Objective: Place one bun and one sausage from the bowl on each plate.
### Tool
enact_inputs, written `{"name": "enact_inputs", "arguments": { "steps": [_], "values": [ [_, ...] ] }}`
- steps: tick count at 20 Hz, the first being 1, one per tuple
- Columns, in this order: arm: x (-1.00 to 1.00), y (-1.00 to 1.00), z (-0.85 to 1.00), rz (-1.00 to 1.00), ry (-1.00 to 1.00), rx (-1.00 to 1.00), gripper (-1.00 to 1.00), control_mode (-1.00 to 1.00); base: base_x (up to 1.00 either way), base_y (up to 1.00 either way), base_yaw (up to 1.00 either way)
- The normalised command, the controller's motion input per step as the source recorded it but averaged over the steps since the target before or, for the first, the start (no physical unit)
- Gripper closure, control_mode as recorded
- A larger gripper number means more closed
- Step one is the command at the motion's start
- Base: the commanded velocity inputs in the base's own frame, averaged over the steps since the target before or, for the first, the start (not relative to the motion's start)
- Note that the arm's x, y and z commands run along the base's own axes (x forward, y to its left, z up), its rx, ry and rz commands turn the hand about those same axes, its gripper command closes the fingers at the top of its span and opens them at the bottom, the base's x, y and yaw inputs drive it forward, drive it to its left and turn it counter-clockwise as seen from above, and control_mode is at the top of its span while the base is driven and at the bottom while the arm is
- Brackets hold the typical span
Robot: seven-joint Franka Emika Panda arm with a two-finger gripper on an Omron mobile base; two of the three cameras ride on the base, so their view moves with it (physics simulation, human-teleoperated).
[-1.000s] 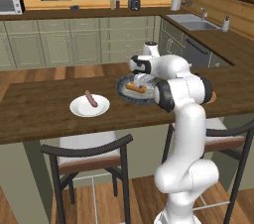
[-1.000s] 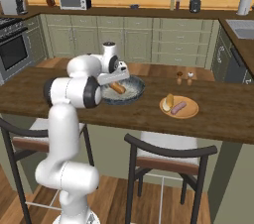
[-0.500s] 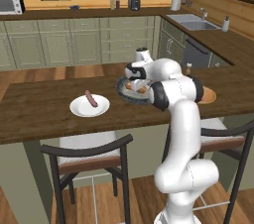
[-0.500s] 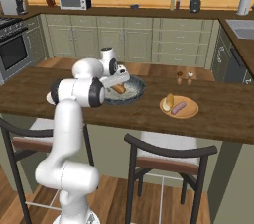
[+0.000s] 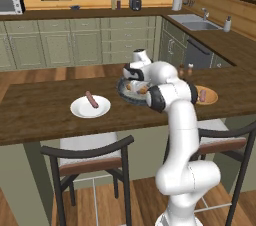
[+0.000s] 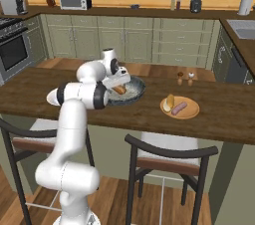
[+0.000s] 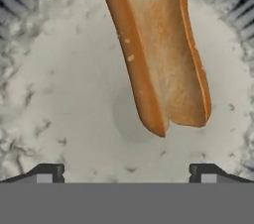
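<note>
Hovering over bowl [image 7: 30,94]: end effector [image 7: 126,171] is standing spread wide, empty | bun [image 7: 158,49] is lying inside, beyond fingertips [image 7: 47,172] | white plate [image 5: 90,106] is carrying sausage [image 5: 91,99]

In the hand view the bun [image 7: 156,49] runs off the frame at twelve o'clock, so its far end is cut away, and the bowl [image 7: 59,94] is cropped on every side. From the left base view the arm's white links cover the bowl's [image 5: 126,95] three o'clock half. In the right base view the white plate [image 6: 50,97] shows as a sliver at the arm's nine o'clock, its contents hidden.
</note>
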Motion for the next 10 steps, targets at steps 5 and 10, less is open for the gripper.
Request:
{"name": "enact_inputs", "arguments": {
  "steps": [5,10],
  "values": [
    [0.09,0.0,-0.01,0.0,0.0,0.0,-1.0,-1.0,0.0,0.0,0.0],
    [0.2,-0.04,-0.25,0.01,0.01,-0.01,-1.0,-1.0,0.0,0.0,0.0]
  ]
}}
